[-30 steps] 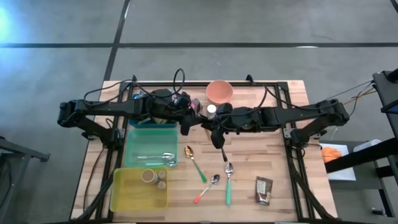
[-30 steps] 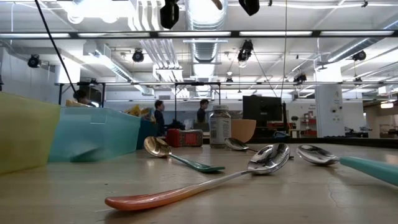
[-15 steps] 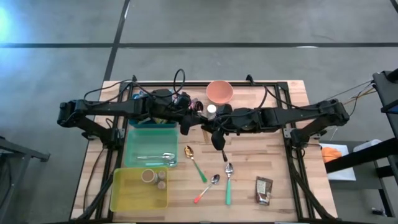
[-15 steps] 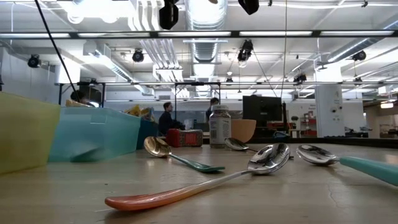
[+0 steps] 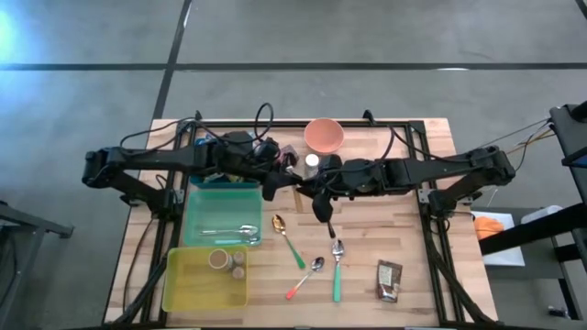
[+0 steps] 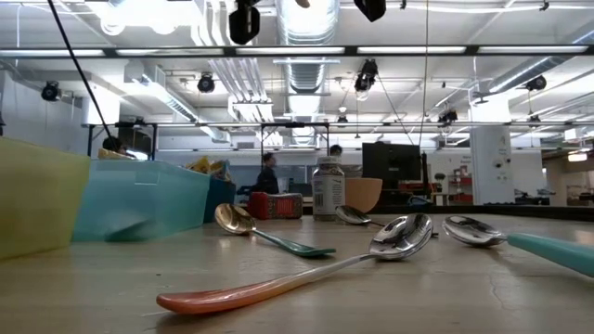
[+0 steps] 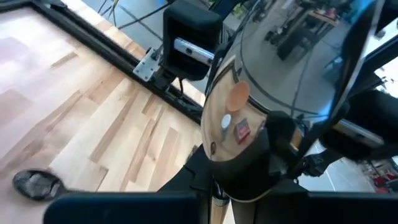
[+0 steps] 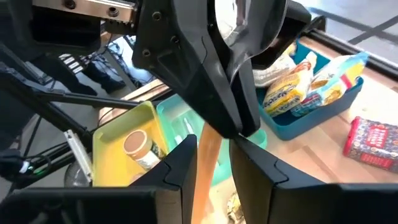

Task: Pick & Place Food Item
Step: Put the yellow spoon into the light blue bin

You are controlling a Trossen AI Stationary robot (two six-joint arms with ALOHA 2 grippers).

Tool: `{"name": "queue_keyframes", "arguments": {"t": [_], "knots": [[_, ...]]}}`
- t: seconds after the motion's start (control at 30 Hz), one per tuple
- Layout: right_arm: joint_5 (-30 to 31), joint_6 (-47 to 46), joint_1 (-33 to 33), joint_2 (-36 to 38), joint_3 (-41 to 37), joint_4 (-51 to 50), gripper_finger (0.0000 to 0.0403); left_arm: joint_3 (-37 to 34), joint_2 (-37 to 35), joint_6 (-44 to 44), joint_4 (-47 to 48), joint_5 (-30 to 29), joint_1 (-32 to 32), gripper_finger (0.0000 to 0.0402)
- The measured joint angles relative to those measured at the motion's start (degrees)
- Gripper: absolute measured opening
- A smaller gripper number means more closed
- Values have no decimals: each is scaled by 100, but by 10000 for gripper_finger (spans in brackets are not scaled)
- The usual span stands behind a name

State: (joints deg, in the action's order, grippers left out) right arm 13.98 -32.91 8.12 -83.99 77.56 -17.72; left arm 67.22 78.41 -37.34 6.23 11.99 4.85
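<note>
From above, the left gripper and the right gripper meet nose to nose over the middle of the pale wooden table, much as they did a second ago. The left one has edged a little toward its own side. A brown foil food packet lies alone near the front right corner. Four loose spoons lie between it and the translucent teal bin.

At table height, we see the orange-handled steel spoon lying nearest the camera. A white-lidded glass jar stands far back. A person in the room behind has walked rightward since the earlier frames. The jar's label is too small to read.

The left wrist view is filled by the mirror-bright bowl of a fifth, tan-handled spoon. The left claw is clenched on its neck.

In the right wrist view, that spoon's handle runs between the right claw's fingers. They stand released, with a sliver of gap on one side. Beyond them we see yellow snack bags in a blue plastic bin. A red patterned packet lies just beside the bin on the wood. Their printing is not legible to us.
</note>
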Motion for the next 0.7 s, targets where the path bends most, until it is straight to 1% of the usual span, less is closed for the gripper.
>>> {"name": "queue_keyframes", "arguments": {"t": [0.2, 0.33, 0.5, 0.7], "knots": [[-79, -30, -2, 0, 0, -82, 93, 4, -271, 2, 533, -22, 94, 28], [-79, -13, -4, 0, 0, -387, 93, 4, -508, 29, 1163, -45, 204, 27], [-55, -129, -6, 0, 0, -861, 93, 9, -847, 508, 2249, -92, 273, 27], [-18, -663, -26, 0, 0, -1489, 93, 7, -1126, 774, 3601, -546, 279, 27]]}}
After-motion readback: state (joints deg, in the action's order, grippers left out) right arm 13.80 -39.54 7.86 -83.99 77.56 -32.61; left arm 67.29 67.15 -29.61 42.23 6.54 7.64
